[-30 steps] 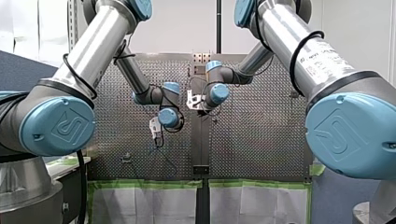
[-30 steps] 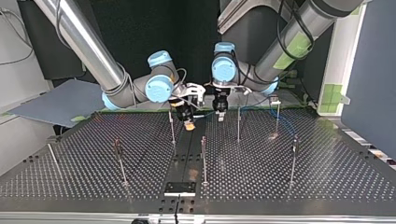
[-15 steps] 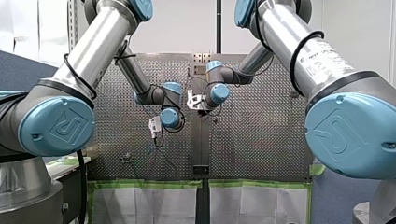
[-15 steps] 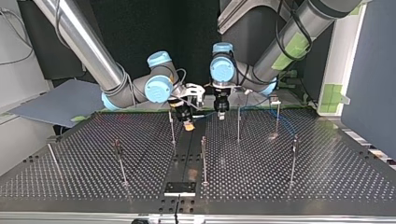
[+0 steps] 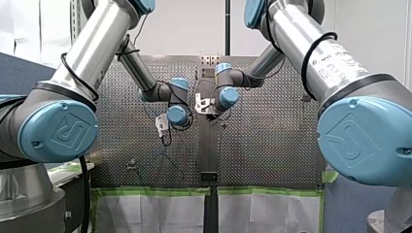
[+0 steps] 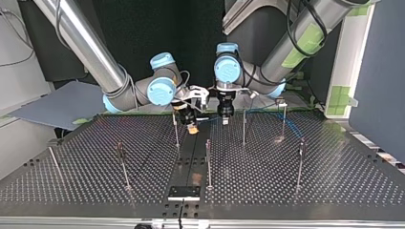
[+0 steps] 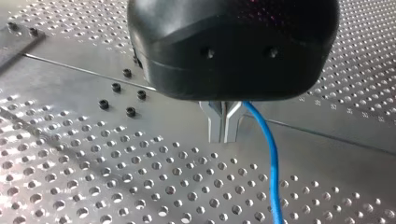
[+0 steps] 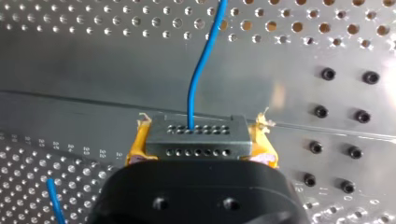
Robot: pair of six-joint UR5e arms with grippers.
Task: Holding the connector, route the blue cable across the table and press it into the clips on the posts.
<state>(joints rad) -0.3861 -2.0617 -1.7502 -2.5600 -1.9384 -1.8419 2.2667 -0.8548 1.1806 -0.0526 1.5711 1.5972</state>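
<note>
While R tool [image 8: 200,140] clamps connector [image 8: 196,133] over surface [image 6: 286,181] mid-strip, blue cable [image 8: 196,79] passes beside L tool [image 7: 223,128], fingers together. Step: early routing. Next: align cable w/ nearest post [image 6: 244,126], press in.

Your front cam: behind and above arm shoulders, looks out over perforated table [image 5: 272,145], far back. Top cam: opposite end, high, faces arms, sides crossed. You get table middle in both. Left wrist cam: tight on left gripper [image 7: 222,139], looking down at table. Right wrist cam: tight on right gripper [image 8: 199,139] and connector [image 8: 196,143]. Both wrist cams share blue cable [image 7: 272,163].
</note>
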